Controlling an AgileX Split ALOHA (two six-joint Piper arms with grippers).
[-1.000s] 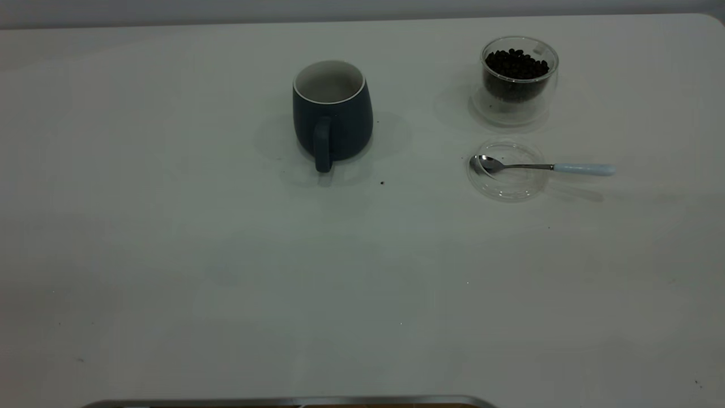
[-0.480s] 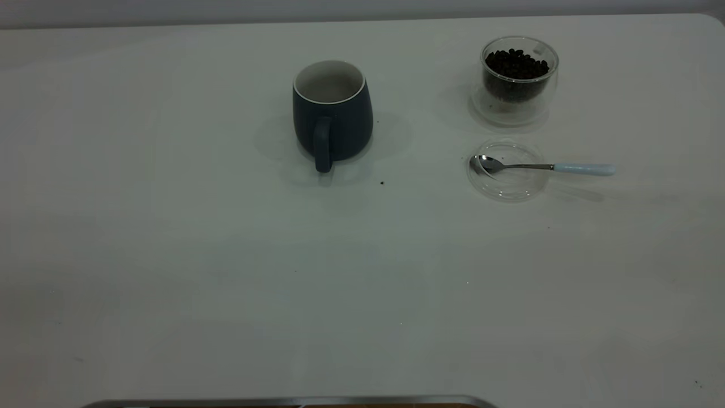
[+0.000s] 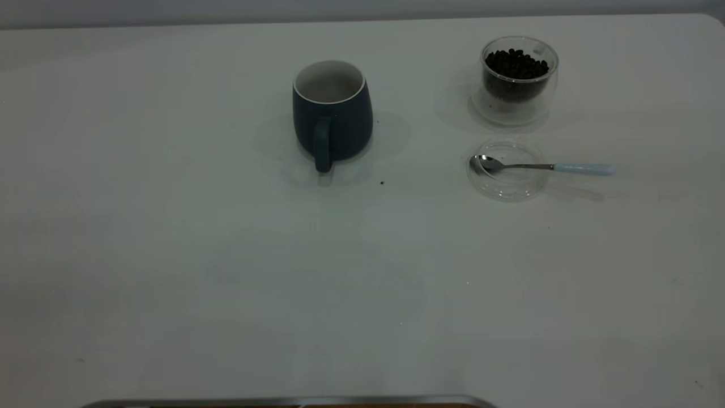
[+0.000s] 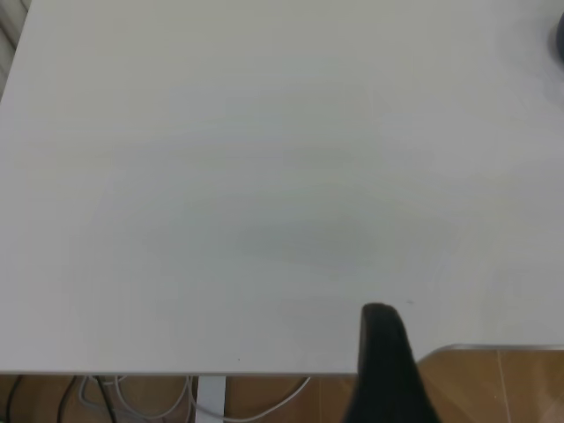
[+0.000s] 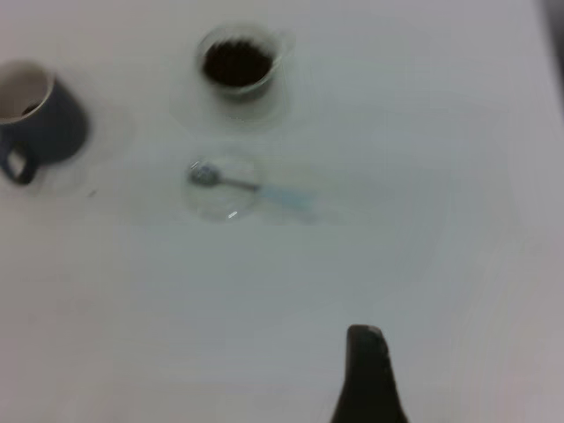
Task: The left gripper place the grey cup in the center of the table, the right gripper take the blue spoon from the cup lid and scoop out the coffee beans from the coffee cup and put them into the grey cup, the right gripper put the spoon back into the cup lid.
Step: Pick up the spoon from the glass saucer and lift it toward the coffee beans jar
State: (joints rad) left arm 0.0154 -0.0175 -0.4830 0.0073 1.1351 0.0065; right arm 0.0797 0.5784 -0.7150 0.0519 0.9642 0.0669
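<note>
Near edge of the table (image 3: 170, 317): nothing on it, no arm in the exterior view. Left hand (image 4: 386, 366) hangs over the table's near edge; only one dark finger shows in its wrist view, so can't tell if spread or pressed together. Right hand (image 5: 367, 374) likewise: one finger visible, state can't be told; it sits well back from the objects, looking twd them.

Mid-table, right side: blue spoon (image 3: 544, 166) lies w/ bowl in the clear cup lid (image 3: 508, 187), pale handle sticking out to the right. A dark speck lies btwn lid and cup.

Farther: grey cup (image 3: 332, 113), upright, handle twd camera, roughly table centre, looks empty. Farthest, behind the lid: glass coffee cup (image 3: 519, 76), full of beans.

Vs 1 s ago: nothing moved. Objects identical, only faint shadow shifts. Reads as cup placement done, spoon pickup not begun.
</note>
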